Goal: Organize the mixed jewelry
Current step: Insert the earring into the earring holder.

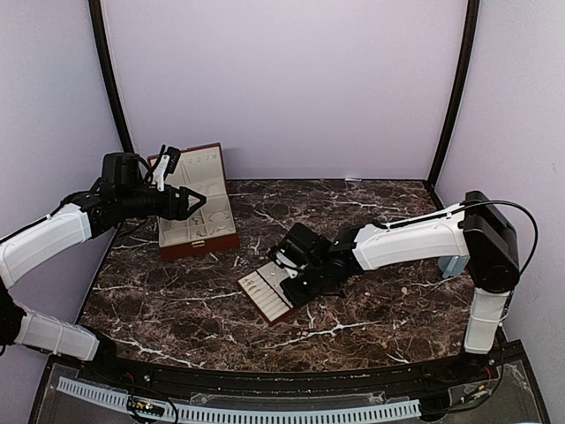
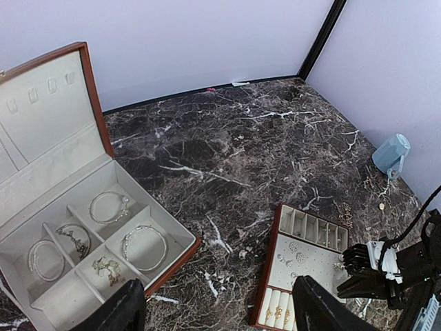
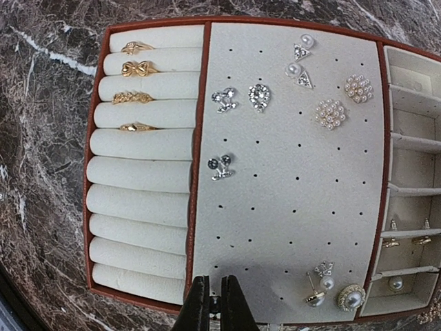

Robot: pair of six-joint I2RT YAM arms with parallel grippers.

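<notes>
Mixed jewelry (image 3: 329, 114) mostly placed: rings (image 3: 136, 69) on the rolls and studs (image 3: 259, 96) on the pad of the slotted tray (image 3: 289, 207), bracelets (image 2: 145, 247) in the open box (image 2: 41, 138), a few loose pieces (image 2: 344, 215) on the marble (image 2: 227, 152) beside the tray. My right gripper (image 3: 215, 310) hangs at the tray's near edge, jaws drawn almost together, and I cannot tell if anything is pinched; left gripper (image 1: 199, 204) is spread wide above the box. Risk: a stud slips from the tips, or the fingers nudge the light tray and scatter seated pieces.
</notes>
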